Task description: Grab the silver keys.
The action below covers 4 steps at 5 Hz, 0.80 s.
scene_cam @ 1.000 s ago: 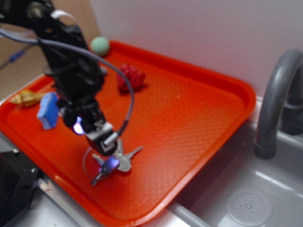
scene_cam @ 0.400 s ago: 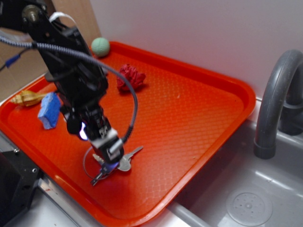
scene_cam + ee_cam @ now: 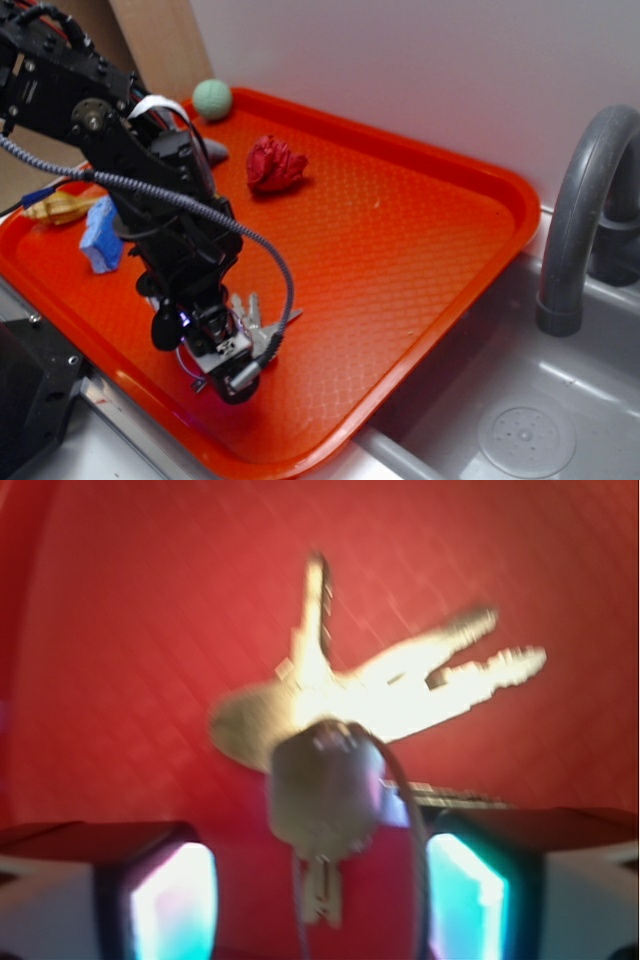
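Lowered since before, fingers [image 3: 170,900] spread wide, straddling the silver keys [image 3: 350,710], not yet clenched, red tray [image 3: 400,250]

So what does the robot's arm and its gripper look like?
The arm is black and chunky, made of boxy blocks. A dark braided cable loops along it. The gripper has black fingers with pale pads that glow blue-white.

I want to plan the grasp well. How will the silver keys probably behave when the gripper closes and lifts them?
The silver keys are several flat metal pieces fanned on a thin ring, so they would likely swing and dangle loosely rather than lift as one stiff piece. Their smooth, shiny surfaces may slip between the fingers of the open gripper. Lying flat on the tray, they may slide if pushed.
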{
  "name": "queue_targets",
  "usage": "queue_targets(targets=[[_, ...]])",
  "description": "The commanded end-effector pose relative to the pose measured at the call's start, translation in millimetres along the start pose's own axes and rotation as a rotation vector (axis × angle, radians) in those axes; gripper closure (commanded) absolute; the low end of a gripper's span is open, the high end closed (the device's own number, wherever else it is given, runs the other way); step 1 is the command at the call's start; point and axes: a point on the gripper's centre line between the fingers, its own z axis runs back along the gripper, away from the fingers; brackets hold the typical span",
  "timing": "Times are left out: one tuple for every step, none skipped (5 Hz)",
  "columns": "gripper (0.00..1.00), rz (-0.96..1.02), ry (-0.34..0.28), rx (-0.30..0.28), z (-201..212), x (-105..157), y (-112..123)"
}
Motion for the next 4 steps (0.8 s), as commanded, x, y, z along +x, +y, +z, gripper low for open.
queue_targets(targets=[[1.00, -0.014, -0.038, 0.002, 4.0, 0.8, -3.9], [1.00, -0.011, -0.074, -0.010, 23.6, 6.5, 2.7], [1.00, -0.034, -0.141, -0.043, 76.4, 17.2, 26.2], [1.00, 0.026, -0.210, 0.000, 132.5, 25.7, 66.8]])
